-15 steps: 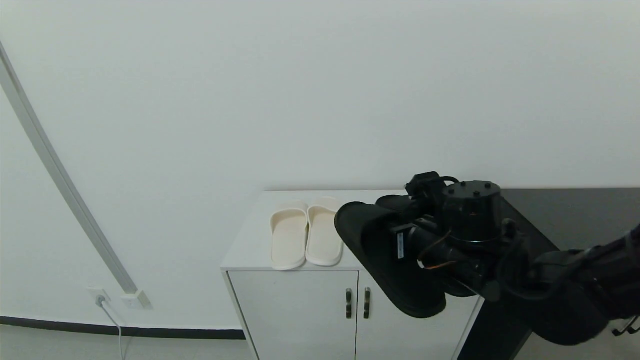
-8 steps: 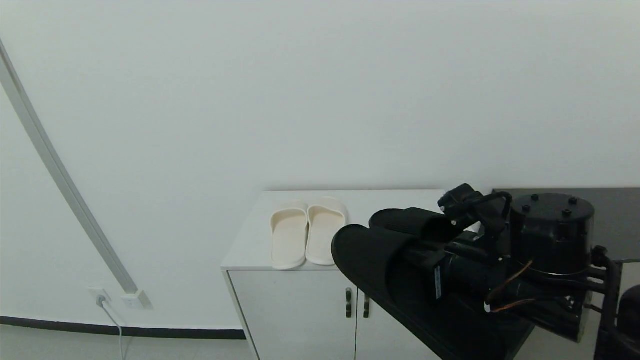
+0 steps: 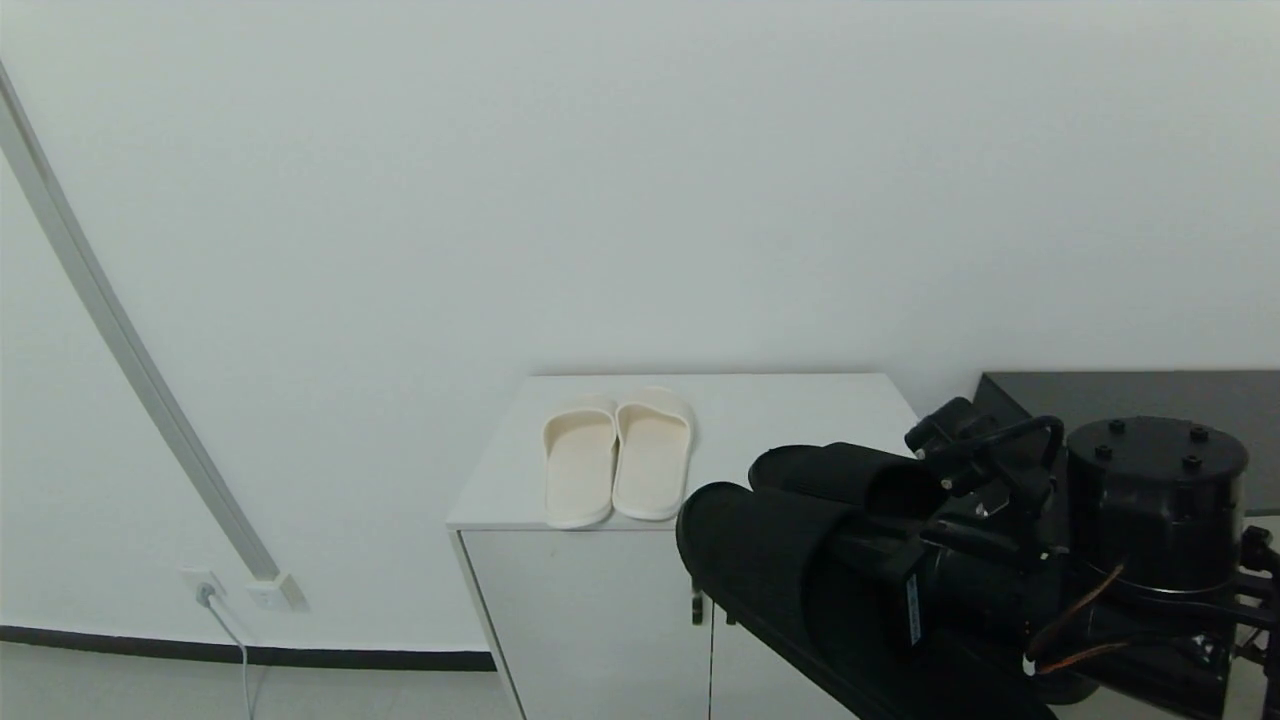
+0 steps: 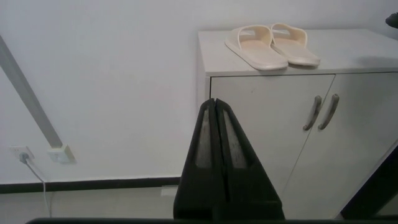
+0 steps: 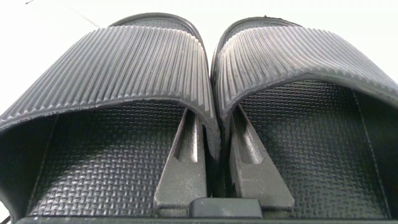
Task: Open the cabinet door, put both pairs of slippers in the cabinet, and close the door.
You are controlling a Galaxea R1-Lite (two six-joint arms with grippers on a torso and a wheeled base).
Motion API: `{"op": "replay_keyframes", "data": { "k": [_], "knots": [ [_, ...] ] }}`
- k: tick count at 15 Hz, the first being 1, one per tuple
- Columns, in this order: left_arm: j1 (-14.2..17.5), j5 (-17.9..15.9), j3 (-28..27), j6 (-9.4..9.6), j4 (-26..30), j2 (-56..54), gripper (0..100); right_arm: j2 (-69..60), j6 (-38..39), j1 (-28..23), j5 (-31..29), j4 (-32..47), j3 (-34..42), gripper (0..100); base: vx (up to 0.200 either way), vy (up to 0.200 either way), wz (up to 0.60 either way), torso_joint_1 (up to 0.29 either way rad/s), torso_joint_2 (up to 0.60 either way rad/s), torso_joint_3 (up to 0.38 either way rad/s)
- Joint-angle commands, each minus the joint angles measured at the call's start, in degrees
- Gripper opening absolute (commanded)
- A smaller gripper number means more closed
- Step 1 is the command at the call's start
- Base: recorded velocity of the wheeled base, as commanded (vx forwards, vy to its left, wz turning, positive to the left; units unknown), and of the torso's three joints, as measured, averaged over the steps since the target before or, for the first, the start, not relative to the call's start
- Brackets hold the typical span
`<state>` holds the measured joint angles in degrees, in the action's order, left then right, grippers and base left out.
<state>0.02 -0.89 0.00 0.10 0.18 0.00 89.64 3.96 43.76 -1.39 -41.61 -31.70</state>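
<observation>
A white cabinet (image 3: 580, 610) stands against the wall with both doors shut; its two handles (image 4: 321, 112) sit at the middle. A cream pair of slippers (image 3: 618, 455) lies side by side on the cabinet top, seen too as the cream pair (image 4: 272, 45). My right gripper (image 5: 214, 124) is shut on the inner straps of a black pair of slippers (image 3: 800, 530), pinching them together. It holds them in the air in front of the cabinet's right door, toes toward the cabinet. My left gripper (image 4: 216, 106) is shut on nothing, low and left of the cabinet front.
A dark tabletop (image 3: 1150, 395) adjoins the cabinet on the right. A wall socket with a cable (image 3: 200, 585) and a slanted grey conduit (image 3: 120, 340) are on the wall to the left. Bare floor lies in front of the cabinet.
My right arm has carried the black slippers to the right. The head view has shifted slightly; the cream pair has stayed put.
</observation>
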Motion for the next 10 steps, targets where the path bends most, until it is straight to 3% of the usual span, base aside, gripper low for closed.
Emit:
{"op": "replay_keyframes", "data": {
  "k": [1,3,10],
  "knots": [
    [0.06,0.01,0.0,-0.01,-0.01,0.0,0,-0.16,-0.01,0.18,-0.02,-0.05,0.14,0,-0.2,0.0,0.0,0.012,0.0,0.002],
    [0.06,0.01,0.0,-0.01,-0.01,0.0,0,-0.16,0.08,0.18,-0.1,-0.05,0.23,0,-0.2,0.0,0.0,-0.01,0.0,0.005],
    [0.06,0.1,0.0,-0.1,-0.01,0.0,0,0.54,0.08,0.01,0.07,-0.32,0.85,0,0.0,0.0,0.0,0.0,0.0,0.0]
  ]
}}
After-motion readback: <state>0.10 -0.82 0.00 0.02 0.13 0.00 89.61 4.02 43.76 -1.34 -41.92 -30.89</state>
